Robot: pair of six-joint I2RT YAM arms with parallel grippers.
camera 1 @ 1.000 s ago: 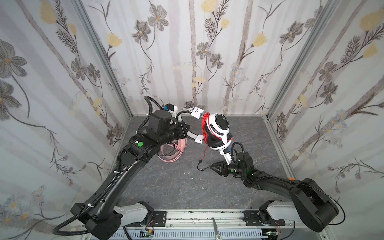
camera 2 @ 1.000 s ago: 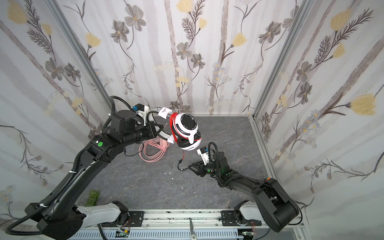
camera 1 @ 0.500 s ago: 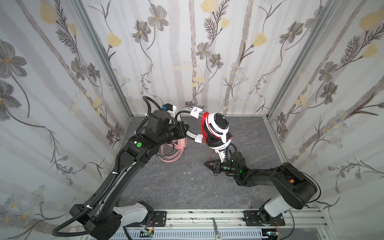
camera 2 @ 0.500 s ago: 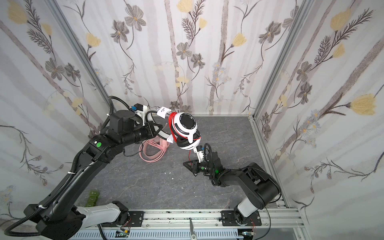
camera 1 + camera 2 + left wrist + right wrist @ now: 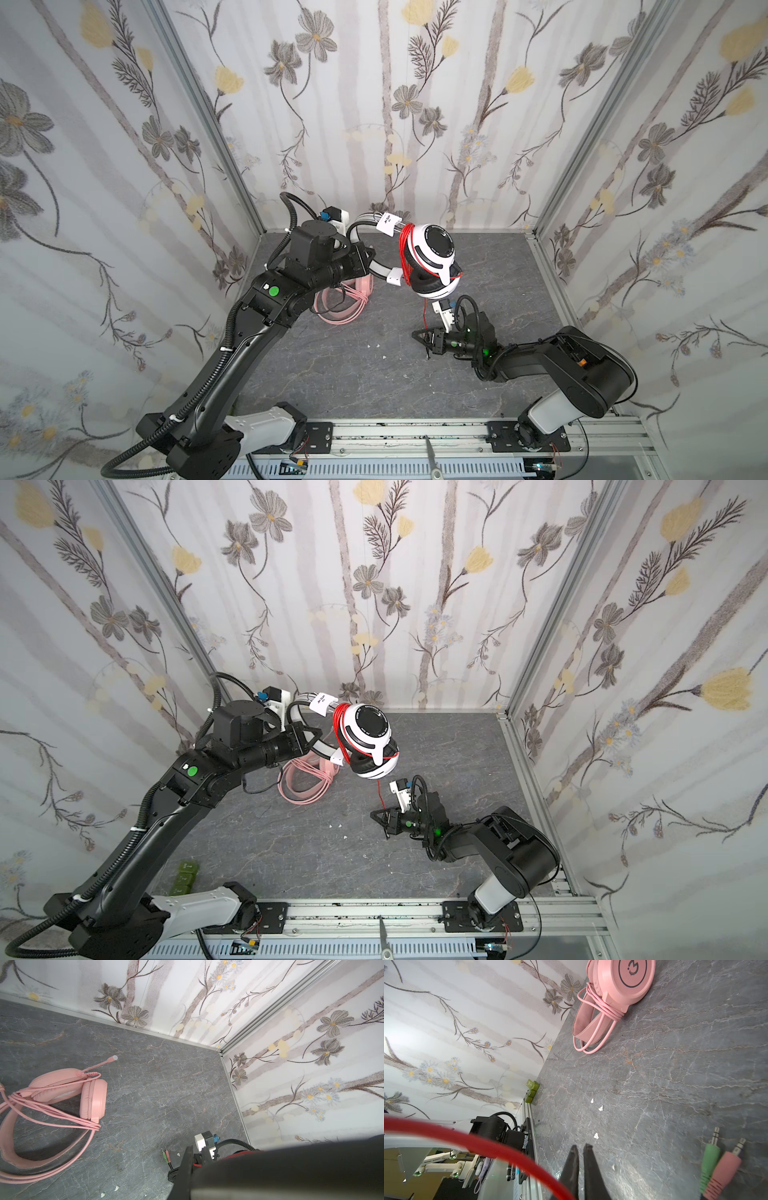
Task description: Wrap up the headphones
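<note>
My left gripper [image 5: 309,738], clamped on the headband, holds the white-and-black headset [image 5: 434,257] above the desk [image 5: 374,374]. Its red cord [image 5: 404,249] is looped around it, with a tail hanging toward my right gripper [image 5: 580,1147]. That gripper's jaws stand almost together near the green and pink plugs [image 5: 716,1159]; whether they pinch the cord I cannot tell. The pink headset [image 5: 91,1097] lies on the desk under my left arm, its cord bundled round it.
</note>
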